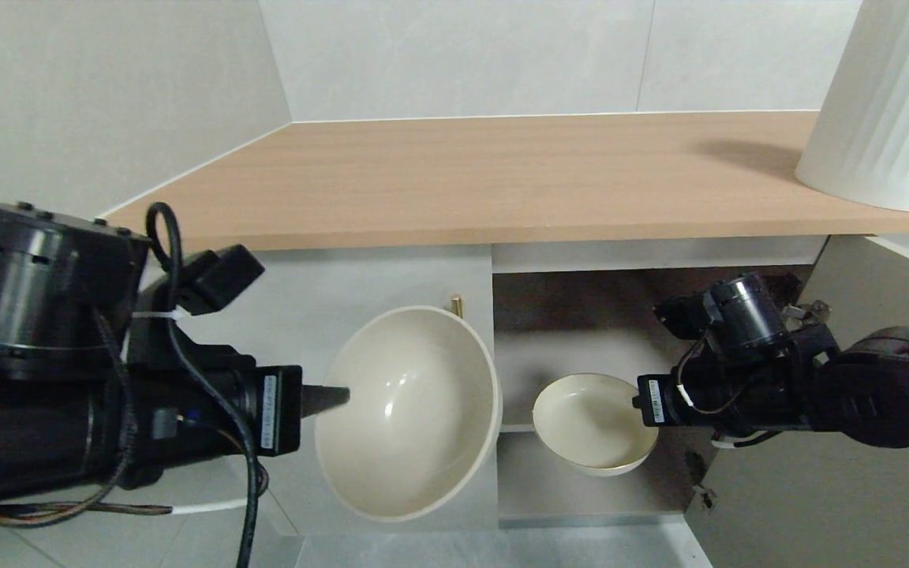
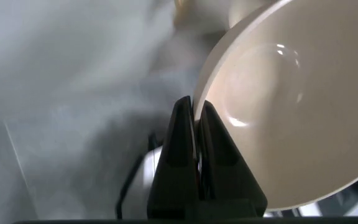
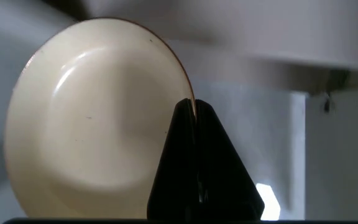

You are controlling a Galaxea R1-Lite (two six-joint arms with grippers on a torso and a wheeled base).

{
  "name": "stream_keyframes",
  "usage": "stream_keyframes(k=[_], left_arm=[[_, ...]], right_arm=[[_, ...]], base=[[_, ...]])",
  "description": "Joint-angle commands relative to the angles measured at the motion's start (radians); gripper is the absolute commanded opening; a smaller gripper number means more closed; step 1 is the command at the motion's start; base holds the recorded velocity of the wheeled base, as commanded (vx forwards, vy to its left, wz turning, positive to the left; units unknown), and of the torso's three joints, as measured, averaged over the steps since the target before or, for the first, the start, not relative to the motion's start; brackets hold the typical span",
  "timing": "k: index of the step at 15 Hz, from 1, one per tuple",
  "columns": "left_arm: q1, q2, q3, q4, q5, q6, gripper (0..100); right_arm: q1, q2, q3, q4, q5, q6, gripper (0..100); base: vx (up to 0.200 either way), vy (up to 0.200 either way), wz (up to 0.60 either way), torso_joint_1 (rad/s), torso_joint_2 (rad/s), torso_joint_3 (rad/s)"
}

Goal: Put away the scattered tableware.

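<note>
We see left gripper [image 1: 338,397] clamped on rim of big bowl [image 1: 411,410], centre of head view; right gripper [image 3: 195,107] clamped on rim of small bowl [image 1: 592,422], right of centre.

I note open cabinet bay [image 1: 581,315] on the right, flanked by closed left door [image 1: 344,284] and swung-out right door [image 1: 802,513]; small bowl [image 1: 592,422] partly blocks its mouth.

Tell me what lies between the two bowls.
Head view: just the door edge and bare shelf separate the big bowl and small bowl.
</note>
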Motion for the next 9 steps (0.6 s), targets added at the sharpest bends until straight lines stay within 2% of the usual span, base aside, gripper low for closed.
stream_keyframes(k=[1,5,9], left_arm=[[-0.047,0.093,0.024,0.001,0.001,-0.001,0],[-0.053,0.139,0.035,0.001,0.003,-0.001,0],[-0.064,0.139,0.036,0.002,0.006,-0.001,0]], right_arm=[[-0.038,0.151,0.000,-0.105,-0.016,0.003,0],[-0.067,0.345,-0.019,-0.353,-0.135,0.009,0],[-0.096,0.446,-0.092,-0.387,-0.196,0.051,0]], base=[[0.000,0.000,0.00,0.000,0.00,0.000],[0.000,0.000,0.00,0.000,0.00,0.000],[0.000,0.000,0.00,0.000,0.00,0.000]])
